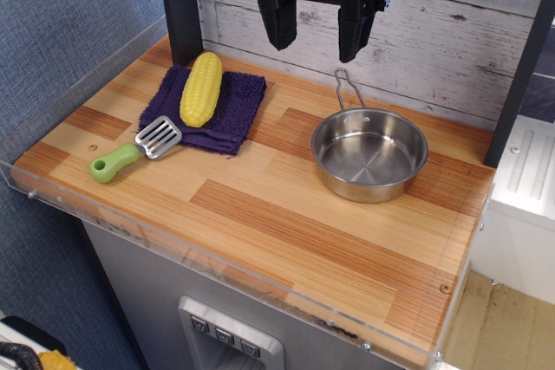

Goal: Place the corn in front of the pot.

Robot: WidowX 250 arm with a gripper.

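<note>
The yellow corn (200, 88) lies on a purple cloth (208, 108) at the back left of the wooden tabletop. The shiny steel pot (369, 154) sits at the right, its wire loop handle pointing toward the back wall. My gripper (316, 28) hangs high above the table near the back wall, between the corn and the pot. Its two black fingers are apart and nothing is between them.
A spatula (139, 150) with a green handle and a slotted metal blade lies at the front edge of the cloth. A clear plastic rim runs along the table's left and front edges. A dark post (180, 6) stands behind the cloth.
</note>
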